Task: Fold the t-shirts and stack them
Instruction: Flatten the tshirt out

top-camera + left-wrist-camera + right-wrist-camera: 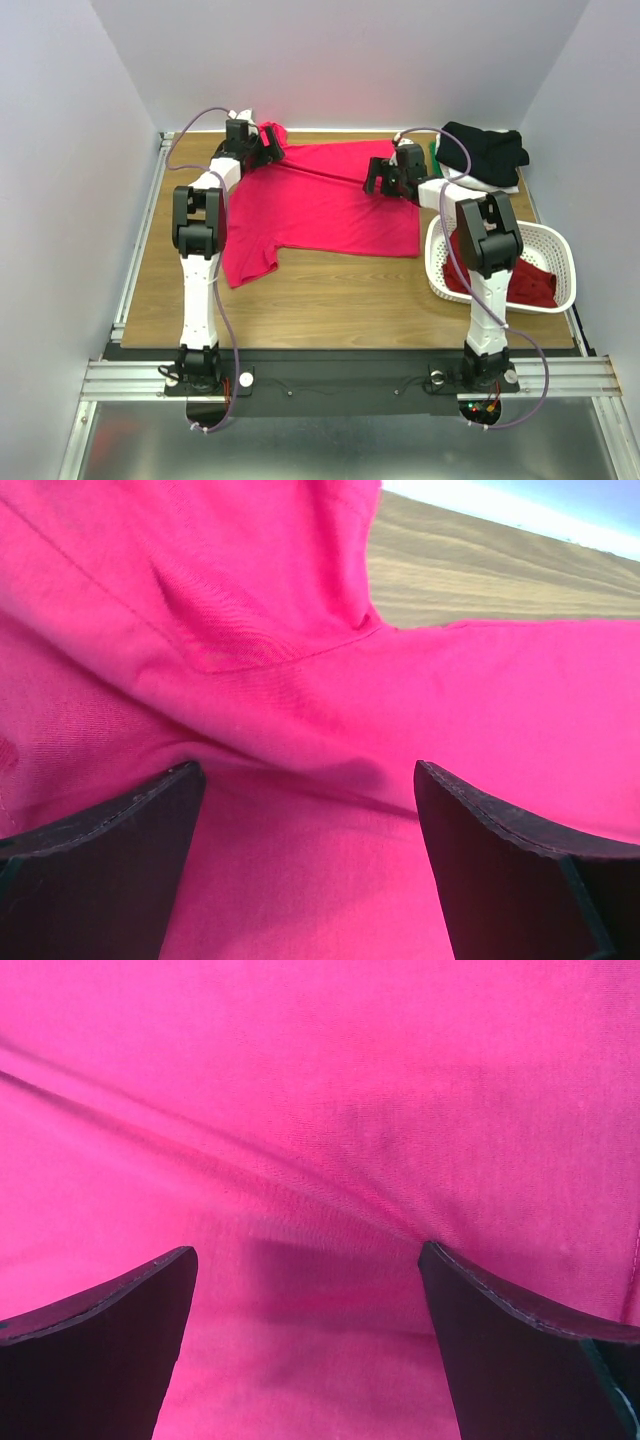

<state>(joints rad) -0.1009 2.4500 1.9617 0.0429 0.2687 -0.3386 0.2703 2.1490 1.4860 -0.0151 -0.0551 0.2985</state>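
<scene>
Black fingers of my left gripper (310,780) stand wide apart, with the bright pink-red t-shirt (300,680) lying just beneath them and a sleeve seam ahead of the tips. Right gripper (308,1260) likewise gapes over smooth pink cloth, one long crease ahead. Both arms reach far forward, wrists low. Right of that gripper sits a folded black t-shirt (485,150); in front of it, a darker red one (520,285) in the basket (565,250).
</scene>
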